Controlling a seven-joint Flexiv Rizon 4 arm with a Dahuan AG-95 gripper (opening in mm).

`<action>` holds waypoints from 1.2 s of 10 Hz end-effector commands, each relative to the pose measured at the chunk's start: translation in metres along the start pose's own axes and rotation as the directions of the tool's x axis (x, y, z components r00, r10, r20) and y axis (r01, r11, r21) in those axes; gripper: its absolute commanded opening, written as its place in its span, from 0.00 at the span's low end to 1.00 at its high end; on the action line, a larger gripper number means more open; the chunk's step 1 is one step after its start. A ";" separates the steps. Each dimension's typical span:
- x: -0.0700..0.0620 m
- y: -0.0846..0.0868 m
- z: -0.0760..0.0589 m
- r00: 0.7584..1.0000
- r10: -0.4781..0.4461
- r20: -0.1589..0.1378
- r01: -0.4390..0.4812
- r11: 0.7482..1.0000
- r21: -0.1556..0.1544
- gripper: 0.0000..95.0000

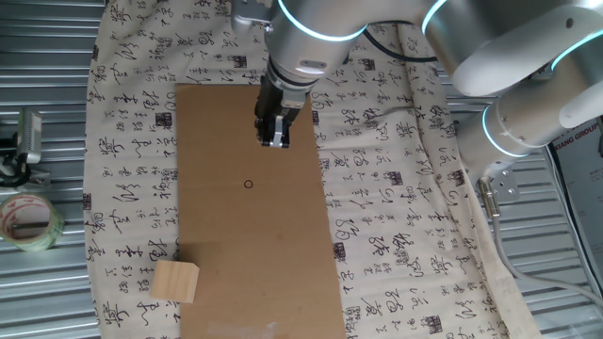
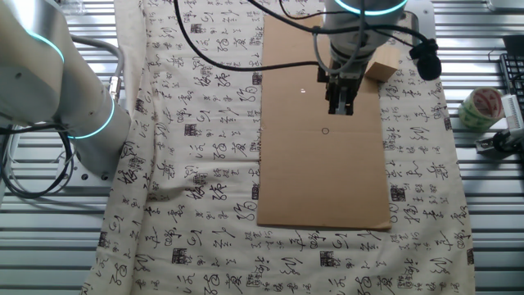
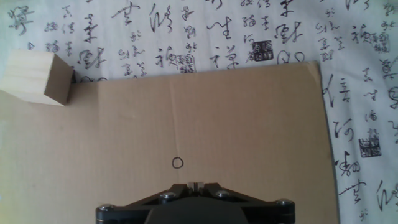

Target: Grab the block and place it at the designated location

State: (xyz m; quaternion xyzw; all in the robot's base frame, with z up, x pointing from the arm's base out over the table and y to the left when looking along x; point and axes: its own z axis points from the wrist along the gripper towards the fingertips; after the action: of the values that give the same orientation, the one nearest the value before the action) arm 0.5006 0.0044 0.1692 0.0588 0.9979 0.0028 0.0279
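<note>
The block [image 1: 176, 281] is a pale tan wooden cube at the near left corner of the brown cardboard sheet [image 1: 254, 235]. It also shows in the other fixed view [image 2: 383, 62] and at the top left of the hand view [image 3: 38, 77]. The designated location [image 1: 249, 184] is a tiny black ring drawn mid-sheet; it also shows in the other fixed view [image 2: 325, 131] and in the hand view [image 3: 178, 163]. My gripper [image 1: 275, 139] hovers over the sheet beyond the ring, far from the block, shut and empty. It shows too in the other fixed view [image 2: 341, 106] and in the hand view [image 3: 194, 185].
A cloth printed with calligraphy [image 1: 396, 217] covers the metal table under the sheet. A clear tape roll [image 1: 28, 222] and a clip lie off the cloth at the left. The arm's grey links [image 1: 509, 56] and cables fill the far right.
</note>
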 end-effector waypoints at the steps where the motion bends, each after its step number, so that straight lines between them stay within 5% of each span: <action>1: -0.003 0.001 0.002 1.000 0.000 -0.002 0.000 1.000 0.001 0.00; 12: -0.030 0.032 0.013 0.997 0.073 -0.017 -0.073 0.997 0.018 0.00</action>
State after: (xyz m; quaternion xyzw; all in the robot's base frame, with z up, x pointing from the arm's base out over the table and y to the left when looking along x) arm 0.5351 0.0334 0.1576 0.0973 0.9951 -0.0046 0.0189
